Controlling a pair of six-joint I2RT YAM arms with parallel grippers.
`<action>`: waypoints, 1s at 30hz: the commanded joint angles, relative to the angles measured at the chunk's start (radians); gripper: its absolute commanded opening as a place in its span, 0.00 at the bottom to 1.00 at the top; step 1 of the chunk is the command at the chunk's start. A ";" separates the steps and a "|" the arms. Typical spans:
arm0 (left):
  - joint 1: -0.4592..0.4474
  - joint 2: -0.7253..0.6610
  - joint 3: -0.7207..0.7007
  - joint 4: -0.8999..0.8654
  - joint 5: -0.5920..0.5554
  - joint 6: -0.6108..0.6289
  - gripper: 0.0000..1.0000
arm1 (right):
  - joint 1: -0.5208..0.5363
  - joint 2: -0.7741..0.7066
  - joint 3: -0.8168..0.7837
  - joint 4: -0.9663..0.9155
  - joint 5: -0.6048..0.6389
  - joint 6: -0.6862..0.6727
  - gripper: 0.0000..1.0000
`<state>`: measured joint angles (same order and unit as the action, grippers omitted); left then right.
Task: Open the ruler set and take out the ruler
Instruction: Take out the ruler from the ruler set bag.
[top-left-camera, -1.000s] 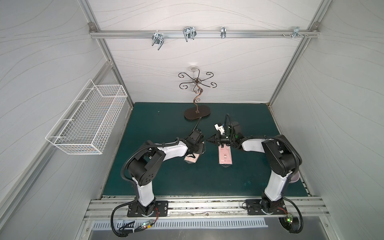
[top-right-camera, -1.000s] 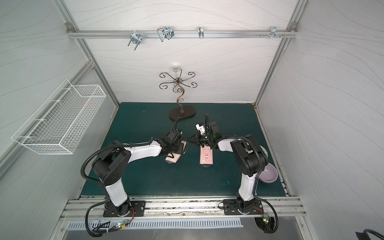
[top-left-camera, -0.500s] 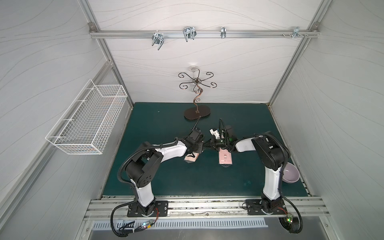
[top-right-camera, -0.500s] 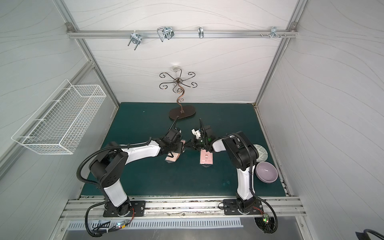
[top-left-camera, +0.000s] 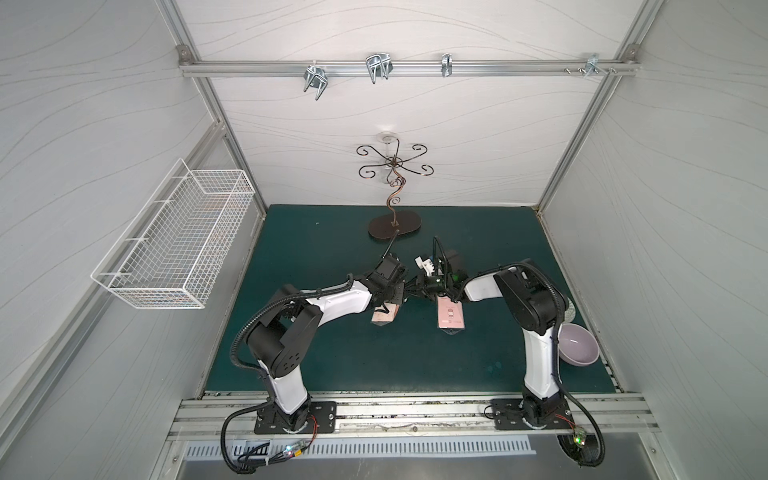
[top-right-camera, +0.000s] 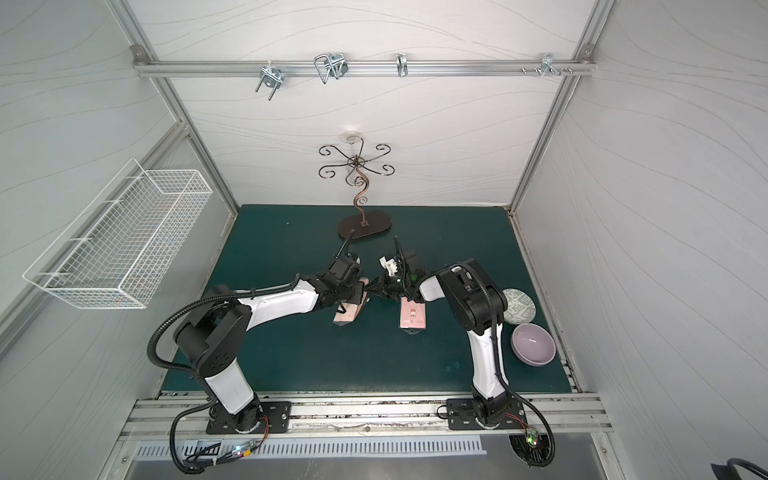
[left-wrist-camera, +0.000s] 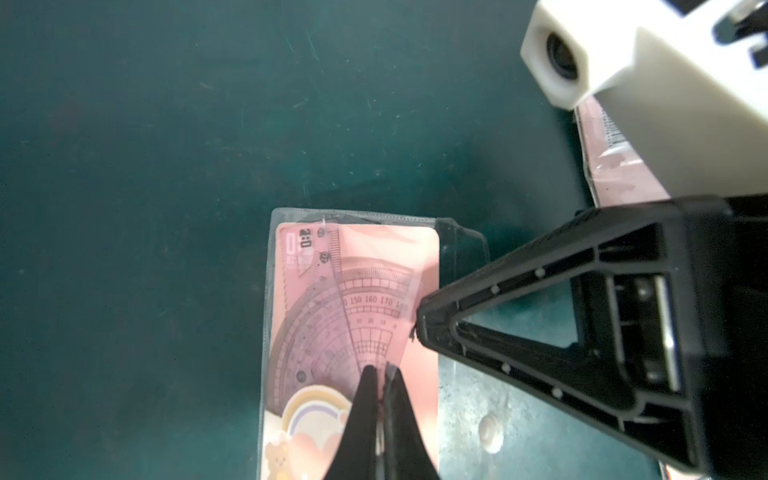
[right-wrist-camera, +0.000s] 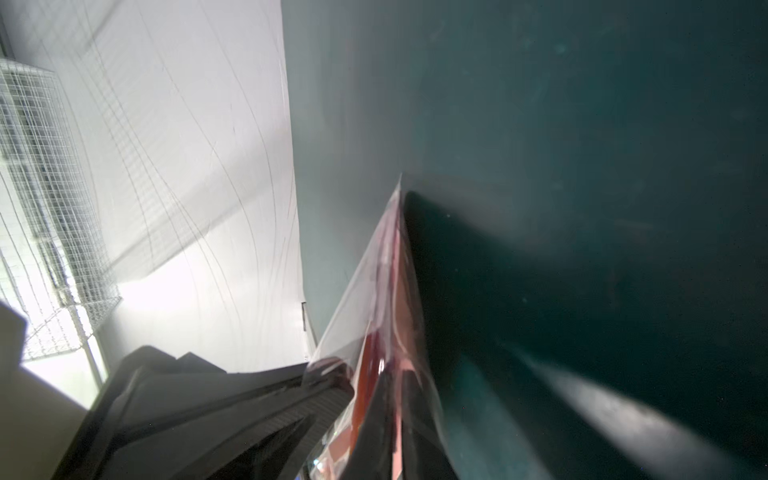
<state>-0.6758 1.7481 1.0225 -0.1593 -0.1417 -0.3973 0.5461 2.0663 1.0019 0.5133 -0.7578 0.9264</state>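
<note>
- Two grippers meet at the ruler set (left-wrist-camera: 353, 266), a clear pouch with a protractor (left-wrist-camera: 328, 332) showing inside, near the middle of the green mat (left-wrist-camera: 124, 166).
- Left gripper (left-wrist-camera: 380, 372) is clamped on the pouch.
- Right gripper (left-wrist-camera: 420, 324) touches the pouch's edge; whether it pinches it, I cannot tell.
- One more pink packet (top-left-camera: 451, 321) lies flat just beside.

Glossy clear plastic ruler set pouch (left-wrist-camera: 374, 257), pink printed card inside. Matt green mat (left-wrist-camera: 166, 124), faintly scuffed. White-coated metal wire basket (top-left-camera: 178, 249).

Robot lab cell — aluminium frame (top-left-camera: 395, 68); white panels (top-left-camera: 374, 112)
</note>
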 joint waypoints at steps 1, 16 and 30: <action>0.005 -0.031 0.010 0.024 -0.004 -0.011 0.00 | 0.008 0.027 0.020 0.038 0.017 0.023 0.12; 0.004 -0.035 0.003 0.034 0.000 -0.008 0.00 | 0.007 0.075 0.043 0.094 0.016 0.104 0.17; 0.004 -0.054 -0.022 0.051 0.002 0.005 0.00 | 0.012 0.096 0.096 0.072 -0.002 0.089 0.07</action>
<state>-0.6746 1.7260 0.9985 -0.1501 -0.1413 -0.3973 0.5541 2.1376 1.0786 0.5850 -0.7609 1.0206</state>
